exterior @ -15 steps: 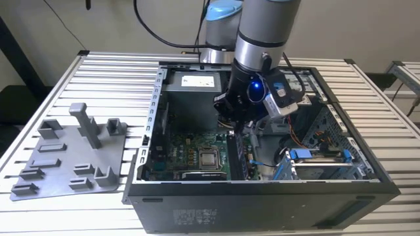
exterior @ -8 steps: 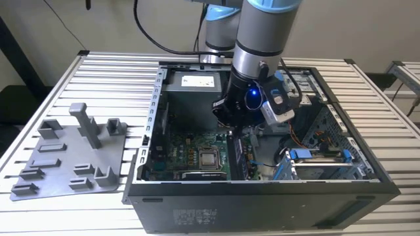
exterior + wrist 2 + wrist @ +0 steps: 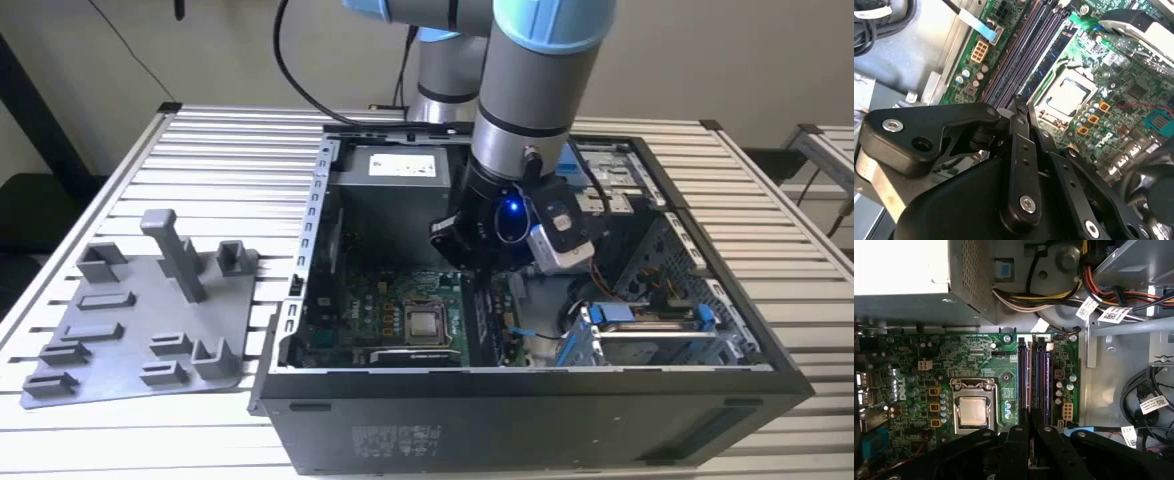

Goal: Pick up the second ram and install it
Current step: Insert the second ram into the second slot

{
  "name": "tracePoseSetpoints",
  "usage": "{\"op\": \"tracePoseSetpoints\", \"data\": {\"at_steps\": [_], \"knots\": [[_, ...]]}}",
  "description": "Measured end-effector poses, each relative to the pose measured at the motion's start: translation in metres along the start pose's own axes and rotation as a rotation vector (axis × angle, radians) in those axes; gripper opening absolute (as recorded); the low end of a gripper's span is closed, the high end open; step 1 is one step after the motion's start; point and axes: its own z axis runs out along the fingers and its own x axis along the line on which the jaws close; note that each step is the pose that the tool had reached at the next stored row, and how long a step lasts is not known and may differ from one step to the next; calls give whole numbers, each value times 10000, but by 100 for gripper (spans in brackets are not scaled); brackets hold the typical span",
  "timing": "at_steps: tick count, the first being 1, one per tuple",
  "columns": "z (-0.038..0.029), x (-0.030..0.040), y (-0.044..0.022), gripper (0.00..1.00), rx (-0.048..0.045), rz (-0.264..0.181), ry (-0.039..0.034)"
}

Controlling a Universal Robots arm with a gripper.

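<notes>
computer case [image 3: 747, 385] is seen open on the slatted table [image 3: 227, 150], with the green board [image 3: 979, 360], bare processor [image 3: 973, 410] and grey power box [image 3: 400, 190] inside. the second ram [image 3: 1026, 385] is seen standing on edge in the slots beside the processor, its end between the fingers. the gripper [image 3: 1030, 437] is lowered into the case from above, closed on the ram. a grey tray [image 3: 134, 330] lies beside the case.

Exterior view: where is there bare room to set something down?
Free: the white slatted table behind the grey plastic holder tray, and its strip at the exterior view's right of the black computer case. Crowded: inside the case, where the tool hangs.
</notes>
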Motion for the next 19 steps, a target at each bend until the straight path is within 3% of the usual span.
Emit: {"op": "tracePoseSetpoints", "data": {"at_steps": [7,19], "knots": [[112,-2,-22,14,1,40,1],[141,-3,-51,14,2,40,3]]}}
